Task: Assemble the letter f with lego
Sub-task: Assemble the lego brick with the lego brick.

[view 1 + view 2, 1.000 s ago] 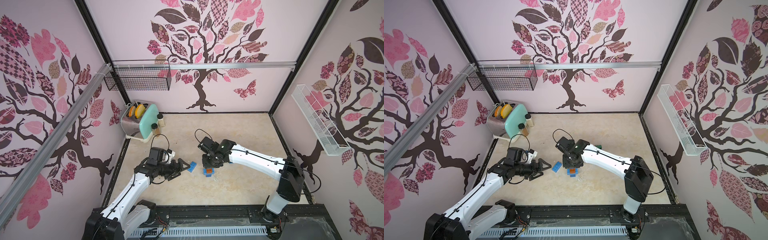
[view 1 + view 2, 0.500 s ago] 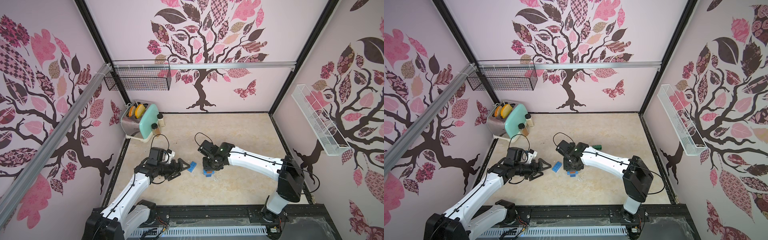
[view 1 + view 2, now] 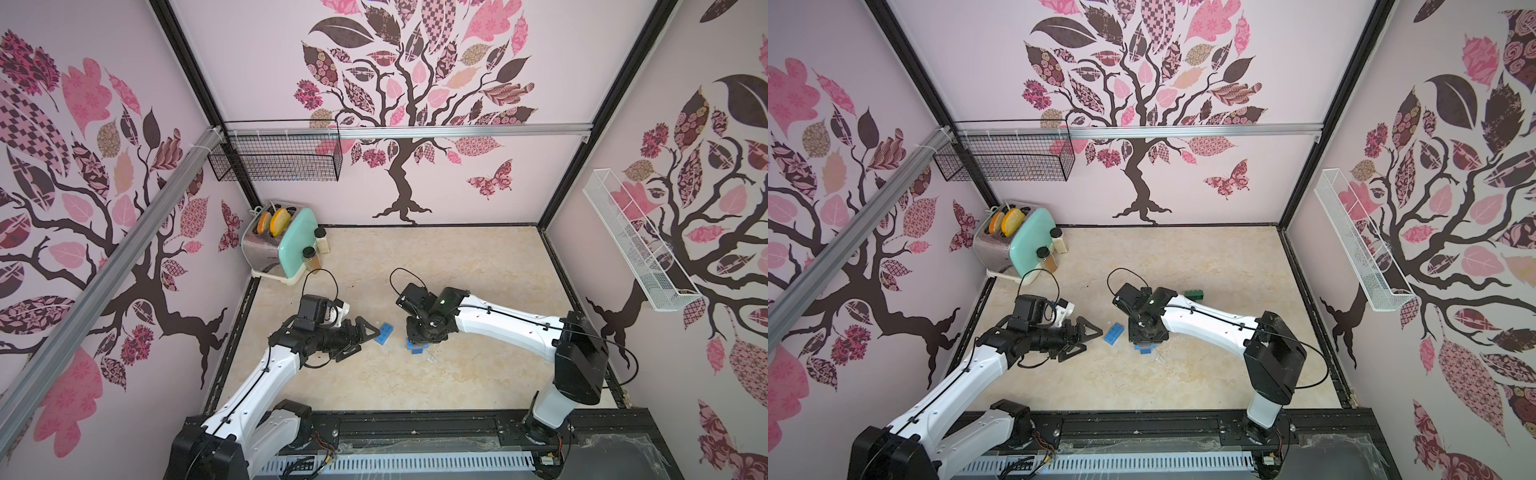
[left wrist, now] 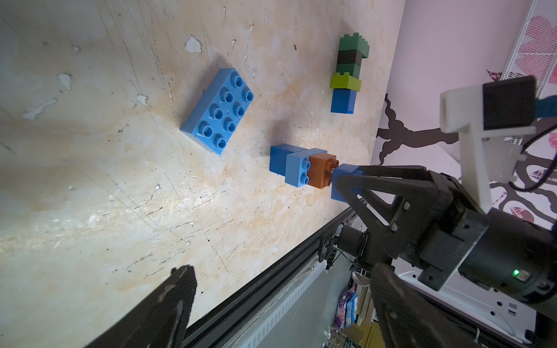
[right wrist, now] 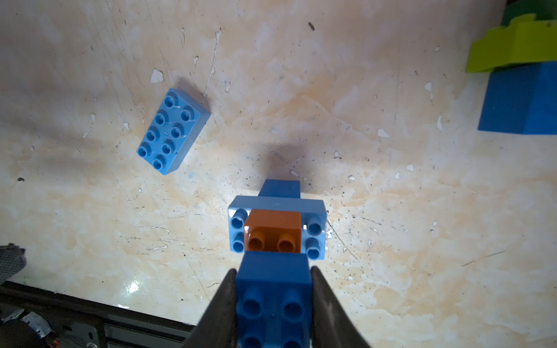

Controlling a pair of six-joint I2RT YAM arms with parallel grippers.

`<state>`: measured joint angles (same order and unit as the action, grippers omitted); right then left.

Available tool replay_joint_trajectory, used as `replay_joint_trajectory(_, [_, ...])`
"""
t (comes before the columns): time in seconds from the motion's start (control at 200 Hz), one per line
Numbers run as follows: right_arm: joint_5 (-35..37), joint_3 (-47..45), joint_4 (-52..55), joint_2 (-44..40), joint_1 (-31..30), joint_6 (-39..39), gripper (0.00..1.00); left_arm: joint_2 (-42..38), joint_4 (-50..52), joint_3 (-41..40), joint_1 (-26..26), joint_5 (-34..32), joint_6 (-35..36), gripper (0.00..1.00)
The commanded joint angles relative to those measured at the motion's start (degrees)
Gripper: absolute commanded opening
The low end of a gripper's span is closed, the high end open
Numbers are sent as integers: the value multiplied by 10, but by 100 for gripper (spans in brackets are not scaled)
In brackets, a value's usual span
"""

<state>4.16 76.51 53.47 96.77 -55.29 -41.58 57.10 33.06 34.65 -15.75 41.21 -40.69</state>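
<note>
My right gripper [image 5: 272,277] is shut on a blue square lego brick [image 5: 272,301]. It holds the brick right over a small stack: a brown brick [image 4: 322,170] on a light blue oblong [image 4: 298,168] on a blue base [image 4: 278,158]. Two brown studs still show; I cannot tell whether the bricks touch. In both top views the right gripper [image 3: 424,338] [image 3: 1146,340] covers that stack. A loose light blue oblong brick [image 3: 383,332] [image 5: 173,131] lies flat between the arms. My left gripper [image 3: 363,340] [image 4: 283,271] hovers open and empty just left of it.
A second stack [image 4: 349,72] of dark green, black, lime and blue bricks lies on its side behind the right arm. A toaster [image 3: 276,245] and two jars [image 3: 316,249] stand at the back left. A black rail [image 3: 415,424] runs along the table's front edge.
The right gripper has come down a little with its blue brick over the small stack, so the brown brick hardly shows in the top views. The left arm has stayed still.
</note>
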Motion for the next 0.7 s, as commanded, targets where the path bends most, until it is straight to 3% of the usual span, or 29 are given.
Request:
replay_joint_trajectory(0.0, [12, 16, -1, 3, -3, -3, 36, 2, -8, -6, -1, -4, 0, 94])
replay_joint_trajectory(0.695, [8, 34, 3, 32, -3, 8, 35, 16, -13, -7, -1, -10, 0, 94])
